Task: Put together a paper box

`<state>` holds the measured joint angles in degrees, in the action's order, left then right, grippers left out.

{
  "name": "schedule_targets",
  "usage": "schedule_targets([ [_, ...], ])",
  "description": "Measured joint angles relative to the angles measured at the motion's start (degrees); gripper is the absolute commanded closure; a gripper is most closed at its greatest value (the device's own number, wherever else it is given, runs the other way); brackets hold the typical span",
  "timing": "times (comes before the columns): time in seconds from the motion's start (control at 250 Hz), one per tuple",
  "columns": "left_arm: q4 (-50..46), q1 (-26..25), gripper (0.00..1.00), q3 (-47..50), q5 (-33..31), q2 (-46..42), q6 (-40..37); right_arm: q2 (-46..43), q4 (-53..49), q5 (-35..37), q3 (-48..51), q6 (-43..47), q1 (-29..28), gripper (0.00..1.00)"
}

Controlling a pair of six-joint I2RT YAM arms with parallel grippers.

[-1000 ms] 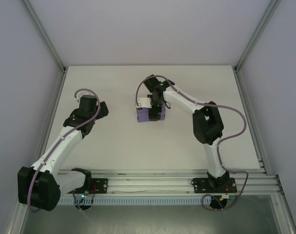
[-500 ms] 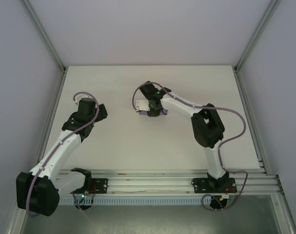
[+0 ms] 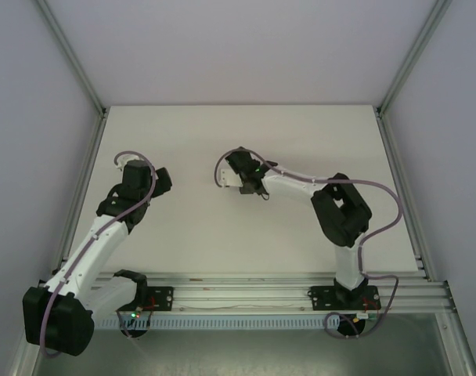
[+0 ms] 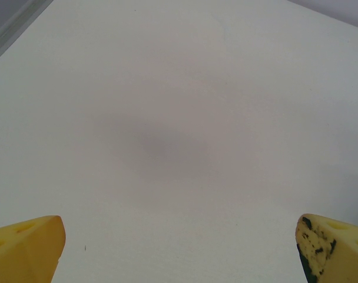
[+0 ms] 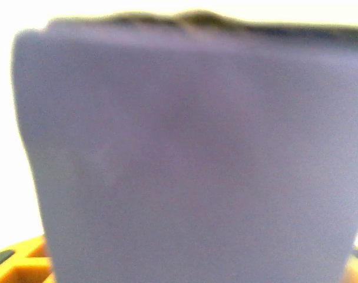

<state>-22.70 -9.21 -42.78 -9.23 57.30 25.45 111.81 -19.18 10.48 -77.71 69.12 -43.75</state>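
The paper box [image 5: 185,159] is a lavender folded piece whose blurred flat face sits very close in the right wrist view, with a dark edge along its top. My right gripper [image 5: 185,266] straddles it, and yellow fingers [image 5: 20,262] show at both lower corners against the box's sides. From above, the right gripper [image 3: 250,186] lies low over the middle of the table and covers the box. My left gripper [image 3: 160,182] hovers over the left part of the table. It is wide open [image 4: 179,250] with bare white table between its fingers [image 4: 26,247].
The white table [image 3: 222,235] is walled by grey panels with aluminium posts along its left edge [image 3: 89,157] and right edge [image 3: 394,157]. A metal rail [image 3: 254,294] carrying both arm bases runs along the near edge.
The right wrist has dropped and turned over the box, which showed plainly from above a second ago and is now covered. The left arm has barely moved.
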Motion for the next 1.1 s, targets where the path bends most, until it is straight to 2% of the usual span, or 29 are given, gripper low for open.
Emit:
schedule_targets([
  [0.112,0.20,0.00,0.00,0.48,0.28,-0.48,0.00,-1.77,-0.20,0.00,4.24,-1.44,-1.81,0.00],
  [0.336,0.68,0.00,0.00,0.57,0.42,-0.72,-0.07,-12.94,-4.90,-5.49,9.27,-6.88,-4.72,0.00],
  [0.54,4.70,0.00,0.00,1.55,-1.64,0.83,-1.07,-26.29,-3.19,-9.49,14.86,-12.83,-3.15,0.00],
  [0.676,10.51,0.87,0.00,4.20,-4.42,2.97,-3.26,-33.77,3.67,-12.96,21.64,-22.58,4.81,0.00],
  [0.859,23.08,3.17,0.00,10.64,-9.38,4.92,-8.11,-42.88,19.50,-11.41,34.32,-42.12,19.91,0.00],
  [0.999,31.50,4.07,0.00,13.81,-11.02,8.50,-12.02,-44.57,28.44,-10.10,42.12,-54.29,30.42,0.00],
  [1.099,37.75,4.07,0.00,15.02,-11.89,12.55,-14.71,-43.65,33.70,-8.76,46.27,-59.56,34.56,0.00],
])
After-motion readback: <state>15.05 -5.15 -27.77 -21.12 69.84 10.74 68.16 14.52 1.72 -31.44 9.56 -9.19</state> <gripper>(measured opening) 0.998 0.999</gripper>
